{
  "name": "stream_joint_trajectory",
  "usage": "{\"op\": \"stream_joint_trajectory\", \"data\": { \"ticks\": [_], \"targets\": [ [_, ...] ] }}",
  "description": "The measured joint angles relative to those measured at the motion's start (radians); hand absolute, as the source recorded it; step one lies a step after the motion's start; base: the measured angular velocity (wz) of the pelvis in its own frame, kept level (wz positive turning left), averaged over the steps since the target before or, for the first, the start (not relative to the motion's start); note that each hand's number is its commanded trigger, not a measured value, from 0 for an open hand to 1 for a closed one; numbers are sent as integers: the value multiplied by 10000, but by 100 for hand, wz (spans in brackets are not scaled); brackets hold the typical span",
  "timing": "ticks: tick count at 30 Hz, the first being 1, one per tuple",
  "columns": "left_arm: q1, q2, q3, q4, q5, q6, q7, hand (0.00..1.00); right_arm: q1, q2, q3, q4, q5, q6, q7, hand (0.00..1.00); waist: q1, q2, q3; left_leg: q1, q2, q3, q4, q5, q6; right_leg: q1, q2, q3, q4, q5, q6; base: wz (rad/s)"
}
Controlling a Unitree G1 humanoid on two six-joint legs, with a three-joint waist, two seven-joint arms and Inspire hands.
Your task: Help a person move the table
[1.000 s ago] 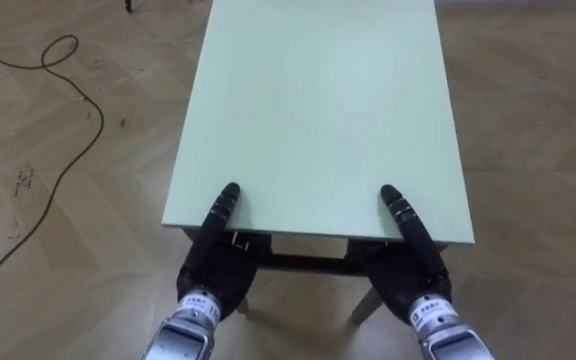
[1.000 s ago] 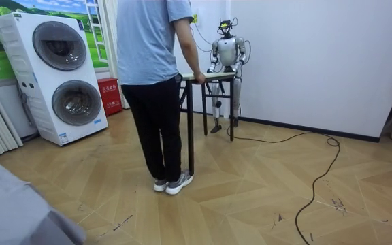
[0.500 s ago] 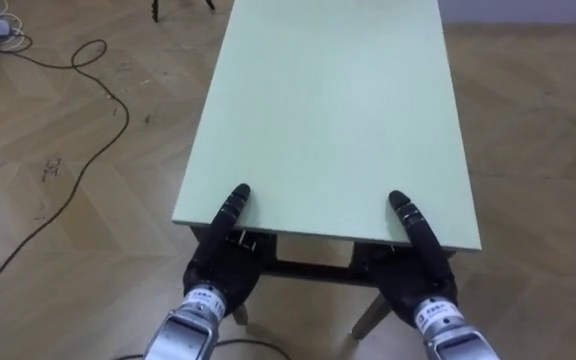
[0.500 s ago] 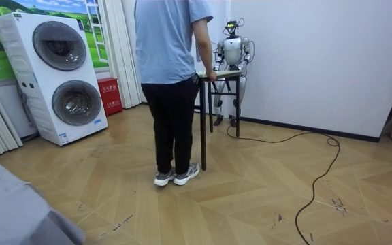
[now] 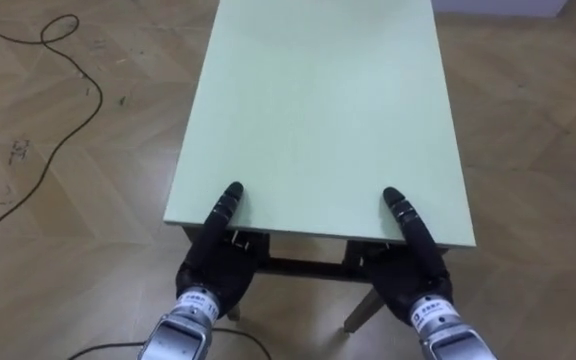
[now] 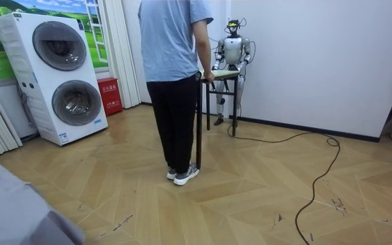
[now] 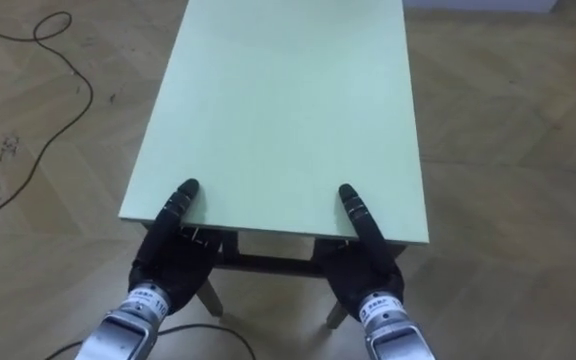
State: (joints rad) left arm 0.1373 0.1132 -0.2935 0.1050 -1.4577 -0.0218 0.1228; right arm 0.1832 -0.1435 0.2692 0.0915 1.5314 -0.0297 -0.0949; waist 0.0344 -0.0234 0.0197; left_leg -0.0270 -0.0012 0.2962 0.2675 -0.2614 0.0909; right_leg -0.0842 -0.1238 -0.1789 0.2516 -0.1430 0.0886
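The pale green rectangular table [image 5: 318,110] with a dark frame runs lengthwise away from us, its smooth surface bare. It is carried between us and a person in a blue shirt and black trousers [image 6: 172,41]. In the room view the person stands at the end nearer the camera and we stand at the far end, close to the white wall [image 6: 318,54].

The far end of the surface is cut off by the top edge of the eye views. Under the near edge we make out a dark crossbar [image 5: 303,265] and 2 legs [image 5: 363,312] reaching down toward the wooden herringbone floor [image 5: 58,250]. In the room view the person's hand [image 6: 209,77] meets the table's end, but it is too small there for us to read the hold.

Our left hand [image 5: 213,262] is at the near edge toward its left corner, and our right hand [image 5: 415,278] is toward the right corner. Each thumb lies straight on top of the surface, touching it. The rest of each hand goes beneath the edge, so we cannot tell whether it is closed on the table.

A white stacked washer and dryer [image 6: 53,75] stands at the room view's left.
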Motion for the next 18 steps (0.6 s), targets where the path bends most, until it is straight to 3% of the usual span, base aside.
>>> {"op": "stream_joint_trajectory", "data": {
  "ticks": [2, 7, 11, 14, 18],
  "targets": [
    [1, 1, 91, -47, 25, 23, 0, 100, 1, 105, 5, 0, 1, -17, 2, 100, -24, 1, 1, -112, 48, -105, 9, 21, -33, 41, 77, -52, -227, 126, -38, 12],
    [35, -43, 195, -61, 145, 80, -55, 100, 20, 182, -10, 10, -26, -27, 39, 100, -181, 40, 19, -222, 65, -870, 20, 99, -149, 193, 194, -171, -355, 170, -72, 21],
    [159, -144, 175, -61, 153, 84, -98, 100, 25, 113, 45, 4, -97, -54, 70, 100, -149, 155, 46, -162, 77, -1107, 37, 124, -195, 415, 235, -222, -501, 137, -127, 10],
    [177, -239, 158, -62, 173, 84, -98, 100, -5, 0, 31, -26, -100, -82, 72, 100, -283, 261, 36, -258, 66, -1253, 52, 132, -209, 411, 232, -289, -490, 133, -130, 24],
    [178, -343, 156, -88, 164, 68, -97, 100, -7, -65, 33, -153, -207, -156, 70, 100, -199, 346, 26, -369, 44, -1413, 67, 134, -211, 357, 229, -333, -481, 133, -130, 11]
  ]
}}
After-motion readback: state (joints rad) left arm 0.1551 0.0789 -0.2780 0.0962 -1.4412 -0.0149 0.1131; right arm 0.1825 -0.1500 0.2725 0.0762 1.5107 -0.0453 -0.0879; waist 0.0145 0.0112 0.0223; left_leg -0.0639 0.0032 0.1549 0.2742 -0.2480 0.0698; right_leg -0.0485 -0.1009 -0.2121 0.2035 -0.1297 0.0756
